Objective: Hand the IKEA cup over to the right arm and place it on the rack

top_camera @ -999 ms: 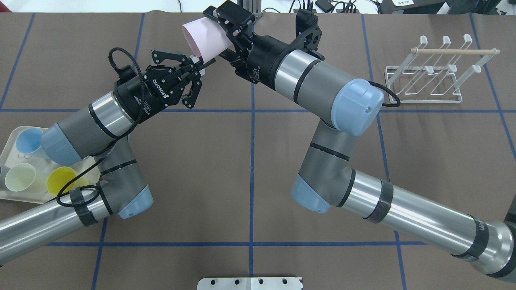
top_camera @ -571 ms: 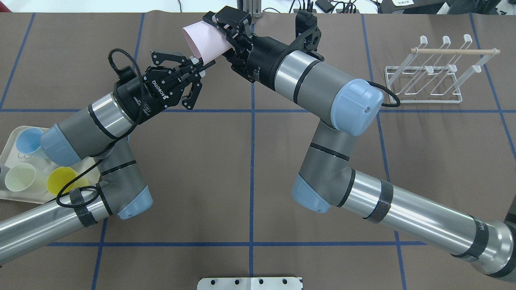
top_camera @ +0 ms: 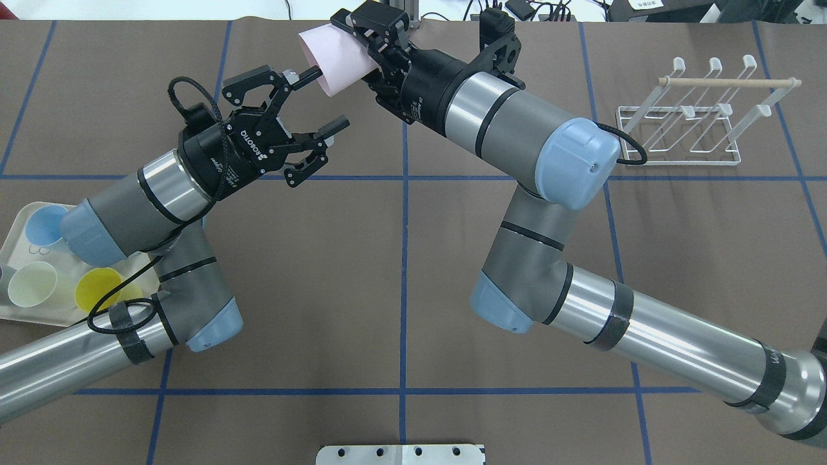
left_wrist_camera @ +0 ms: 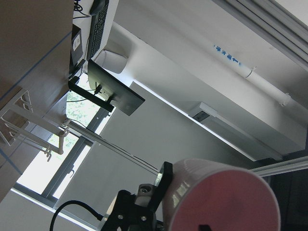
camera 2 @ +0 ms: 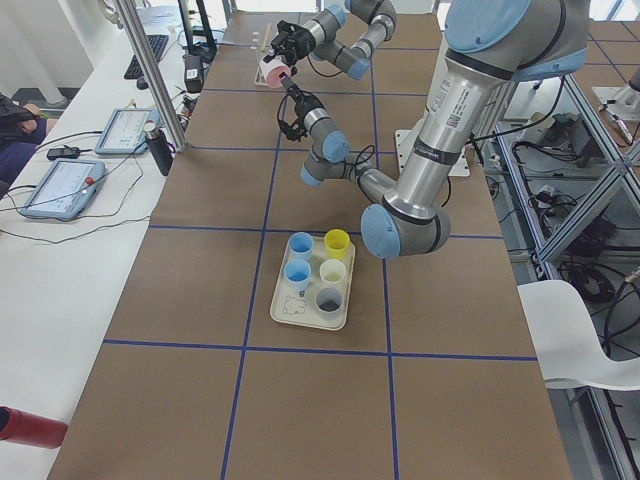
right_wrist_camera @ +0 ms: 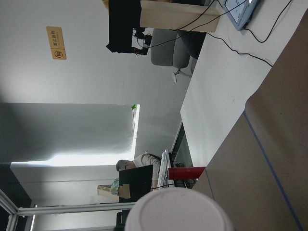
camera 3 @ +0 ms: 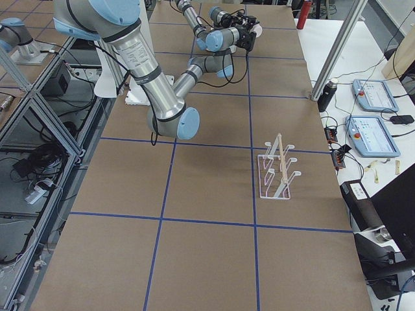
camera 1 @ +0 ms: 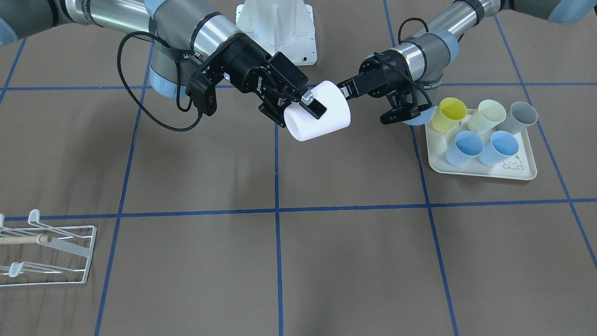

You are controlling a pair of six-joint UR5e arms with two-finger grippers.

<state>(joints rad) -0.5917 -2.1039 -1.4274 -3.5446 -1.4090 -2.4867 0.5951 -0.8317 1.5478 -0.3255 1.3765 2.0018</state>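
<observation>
The pale pink IKEA cup (top_camera: 331,55) lies on its side in the air above the table's far middle, with the right arm's gripper (top_camera: 354,48) shut on its base end. In the front-facing view one right finger lies across the cup (camera 1: 326,122). My left gripper (top_camera: 321,100) stands open just short of the cup's rim, with nothing between its fingers; it also shows from the front (camera 1: 366,105). The left wrist view looks at the cup (left_wrist_camera: 226,197) from its open end. The white wire rack (top_camera: 723,81) stands at the far right, well away from both grippers.
A cream tray (camera 1: 466,169) with several blue, yellow, pale green and grey cups sits on the robot's left side, under the left arm. Blue tape lines cross the brown table cover. Beyond the far edge stands a white bench with tablets (camera 2: 70,185).
The left gripper has opened, let go of the cup's rim and drawn back a little. The right gripper has closed on the cup and has shifted slightly.
</observation>
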